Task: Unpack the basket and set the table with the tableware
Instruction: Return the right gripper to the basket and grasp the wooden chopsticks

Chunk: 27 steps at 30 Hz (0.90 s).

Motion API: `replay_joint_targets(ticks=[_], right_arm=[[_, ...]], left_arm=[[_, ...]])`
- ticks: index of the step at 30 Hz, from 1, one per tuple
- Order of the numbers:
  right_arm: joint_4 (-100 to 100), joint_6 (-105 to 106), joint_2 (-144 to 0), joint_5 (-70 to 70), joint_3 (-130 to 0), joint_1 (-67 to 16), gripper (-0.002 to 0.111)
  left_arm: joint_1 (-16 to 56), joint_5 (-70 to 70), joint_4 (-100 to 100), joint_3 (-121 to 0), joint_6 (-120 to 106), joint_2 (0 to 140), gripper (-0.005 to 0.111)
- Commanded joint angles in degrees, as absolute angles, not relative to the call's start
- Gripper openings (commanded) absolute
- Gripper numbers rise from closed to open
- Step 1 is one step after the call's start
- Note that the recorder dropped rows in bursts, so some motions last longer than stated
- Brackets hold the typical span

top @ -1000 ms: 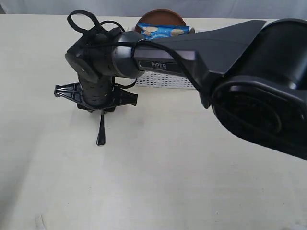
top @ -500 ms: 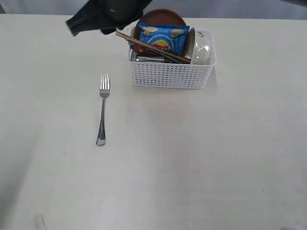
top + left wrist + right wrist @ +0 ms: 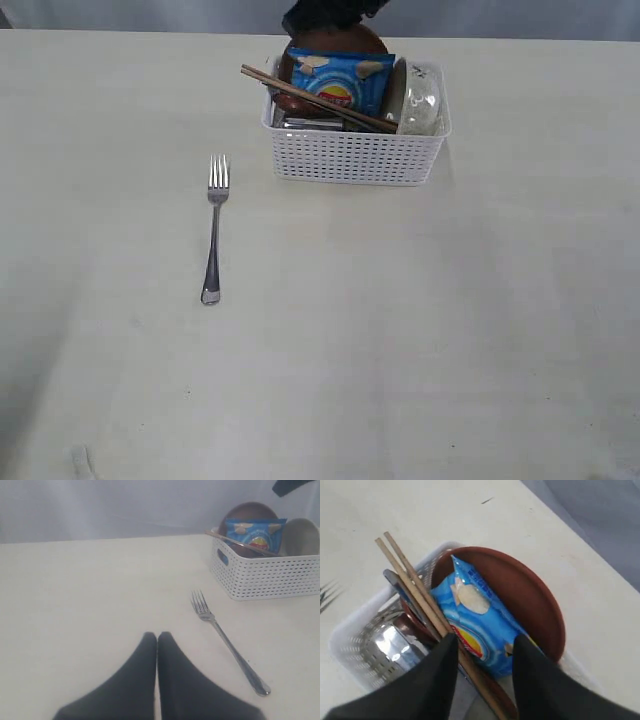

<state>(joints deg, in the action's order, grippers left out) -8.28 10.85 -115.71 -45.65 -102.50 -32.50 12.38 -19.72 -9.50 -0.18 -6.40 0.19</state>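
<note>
The white lattice basket (image 3: 355, 160) stands at the far middle of the table (image 3: 400, 330). In it are wooden chopsticks (image 3: 315, 98) lying aslant, a blue chip packet (image 3: 342, 80), a brown round plate (image 3: 340, 38) on edge and a cream bowl (image 3: 420, 100). A steel fork (image 3: 213, 230) lies on the table to the left of the basket. My right gripper (image 3: 485, 642) hangs open over the basket, above the chip packet (image 3: 480, 620) and chopsticks (image 3: 415, 590), beside a steel cup (image 3: 390, 645). My left gripper (image 3: 157, 636) is shut and empty over bare table near the fork (image 3: 227, 640).
A grey backdrop runs behind the table's far edge, just beyond the basket (image 3: 265, 572). Off-white tabletop stretches in front of and to both sides of the basket.
The right arm has pulled away from over the fork to above the basket at the far edge. The fork lies uncovered in the same spot.
</note>
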Motion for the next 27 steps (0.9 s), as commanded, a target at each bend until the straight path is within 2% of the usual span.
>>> replay_joint_targets(ticks=[1, 11, 27], right_arm=[[2.04, 21.38, -118.71, -43.00, -102.49, -29.92, 0.035], [4.35, 25.55, -125.44, -42.36, -102.49, -28.28, 0.035], [10.61, 34.28, -126.35, -42.54, -102.49, -28.28, 0.035]], left_arm=[[12.71, -19.62, -9.50, 0.00, -6.44, 0.00, 0.000], [12.71, -19.62, -9.50, 0.00, -6.44, 0.00, 0.000], [12.71, -19.62, -9.38, 0.00, -6.44, 0.00, 0.000]])
